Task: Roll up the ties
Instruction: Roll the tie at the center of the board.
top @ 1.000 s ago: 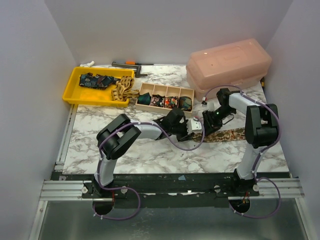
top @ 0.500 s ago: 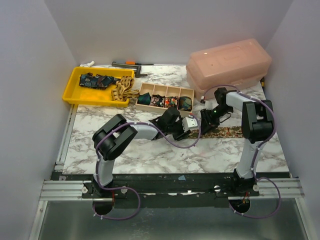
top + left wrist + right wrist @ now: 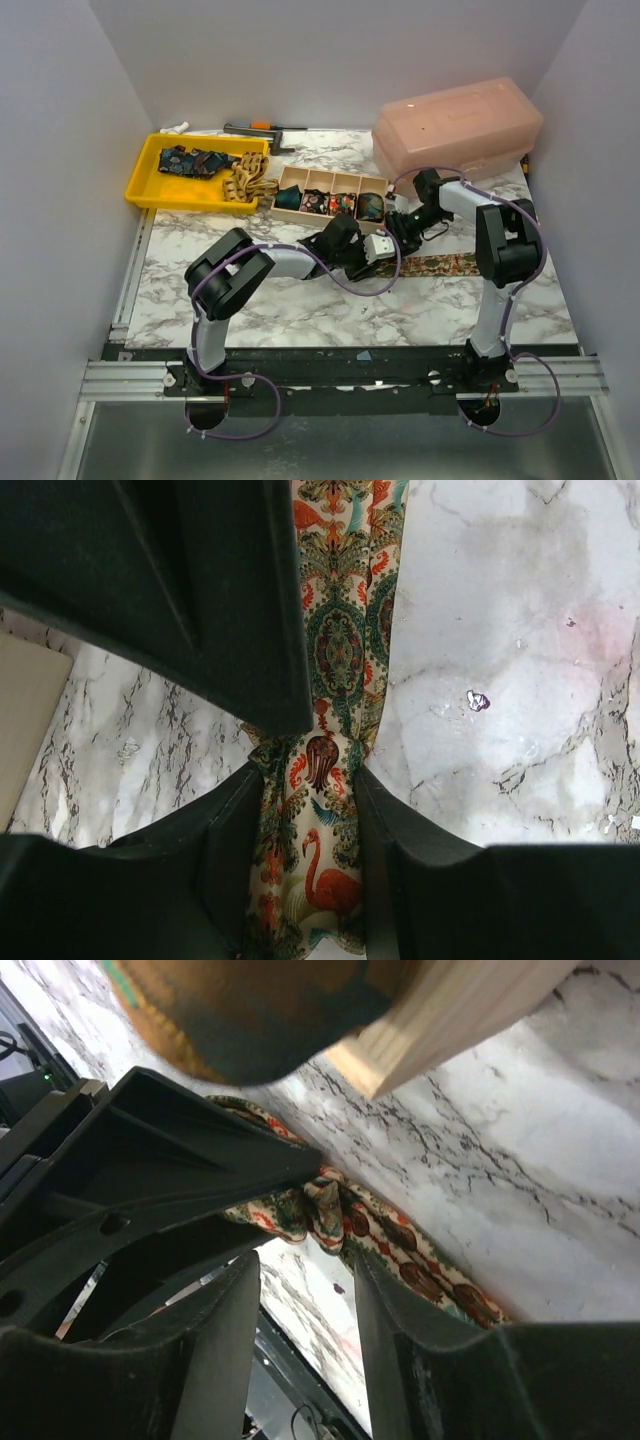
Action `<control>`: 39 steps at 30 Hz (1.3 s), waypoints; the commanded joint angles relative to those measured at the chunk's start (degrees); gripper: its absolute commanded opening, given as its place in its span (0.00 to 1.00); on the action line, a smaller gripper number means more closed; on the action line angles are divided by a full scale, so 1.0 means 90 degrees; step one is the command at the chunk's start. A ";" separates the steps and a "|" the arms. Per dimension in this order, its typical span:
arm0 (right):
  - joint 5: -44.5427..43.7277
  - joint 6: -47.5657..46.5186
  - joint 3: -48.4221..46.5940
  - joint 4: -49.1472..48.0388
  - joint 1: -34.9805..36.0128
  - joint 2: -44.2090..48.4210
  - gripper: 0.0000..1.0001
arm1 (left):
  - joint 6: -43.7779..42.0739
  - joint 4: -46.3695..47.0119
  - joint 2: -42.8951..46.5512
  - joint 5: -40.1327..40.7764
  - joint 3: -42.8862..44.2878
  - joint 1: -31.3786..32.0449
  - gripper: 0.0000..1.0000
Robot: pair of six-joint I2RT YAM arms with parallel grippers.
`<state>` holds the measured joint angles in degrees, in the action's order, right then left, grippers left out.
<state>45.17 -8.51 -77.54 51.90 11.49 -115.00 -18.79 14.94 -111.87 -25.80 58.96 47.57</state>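
**Fig. Tie end pinched at mid-worktop; roll not yet begun**

The flamingo-print tie (image 3: 340, 650) lies flat & unrolled on the worktop (image 3: 300, 300). It runs from the centre out toward the right side, just in front of the wooden organiser (image 3: 340, 174). Its centre-side end is gathered into a narrow bunch, i.e. squeezed from both sides by the left claw (image 3: 310, 780), which is clamped on the cloth. This prob. gives the end an anchor & a first fold to coil on.

The right claw (image 3: 305, 1272) sits close over the same end, nose to nose w/ the left. Its jaws stand apart w/ bare marble between them. The bunched cloth lies just beyond the tips, not gripped as far as the wrist view shows. It looks placed to take or turn the end.

The organiser's compartments hold rolled coils (image 3: 320, 203). It is judged the store for finished rolls, hence work goes on right beside it. The yellow tray (image 3: 143, 170), far left, holds the unrolled ties (image 3: 195, 160) waiting their turn. The pink lidded box (image 3: 460, 120) sits at the far right, apart from the cloth, w/ no evident part in this step.

Stage, as judged: several ties done, this one at its first turn, more to go.
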 commanded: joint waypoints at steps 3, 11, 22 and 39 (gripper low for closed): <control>0.0341 0.0158 -0.0037 -0.0403 0.0162 -0.0399 0.51 | -0.0105 -0.1504 -0.0538 0.0054 -0.0338 -0.0026 0.41; 0.0490 0.0099 0.0102 -0.0466 0.0312 -0.0462 0.51 | -0.0073 -0.1513 -0.0557 0.0034 -0.0301 -0.0026 0.41; 0.0450 0.0049 0.0446 -0.0357 0.0325 -0.0067 0.34 | 0.0005 -0.1543 -0.0583 0.0016 -0.0262 -0.0039 0.41; -0.0719 0.0344 0.0969 -0.0990 0.0323 -0.0404 0.00 | 0.0952 0.1808 0.0647 -0.1029 -0.2002 -0.0701 0.79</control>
<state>46.13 -6.42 -70.28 44.86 13.56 -116.25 -15.11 22.57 -109.32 -30.06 51.99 44.69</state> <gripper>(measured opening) 0.012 0.733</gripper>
